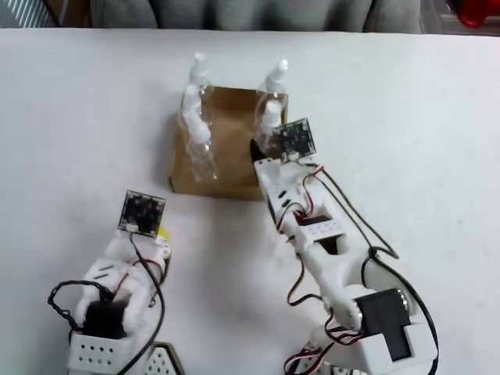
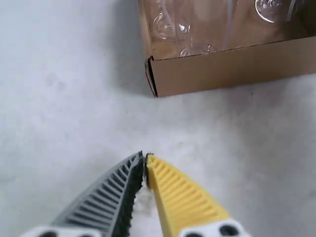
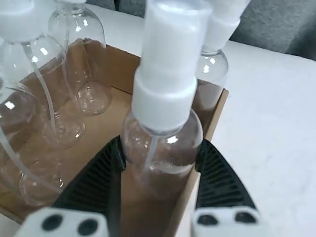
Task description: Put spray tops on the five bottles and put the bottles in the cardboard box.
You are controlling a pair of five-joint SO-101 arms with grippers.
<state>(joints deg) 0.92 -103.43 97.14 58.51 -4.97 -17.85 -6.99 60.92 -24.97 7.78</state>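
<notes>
Spray tops fitted on five bottles (image 1: 201,134), all stood in box (image 1: 226,186). Fifth bottle (image 3: 163,98) at box 3 o'clock edge, clamped by right gripper (image 3: 161,145). Left gripper (image 2: 145,160) closed, empty, at 7 o'clock. Only release judged left.

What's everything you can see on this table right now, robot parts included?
spray bottles: five, clear with white tops, standing in the cardboard box
cardboard box: one, brown, mid-table
table: one, white, under everything
red object: one, beyond the table's far right corner
left claw: one, grey and yellow, shut, over bare table near a box corner
right claw: one, black, gripping a bottle by the box's right wall
</notes>
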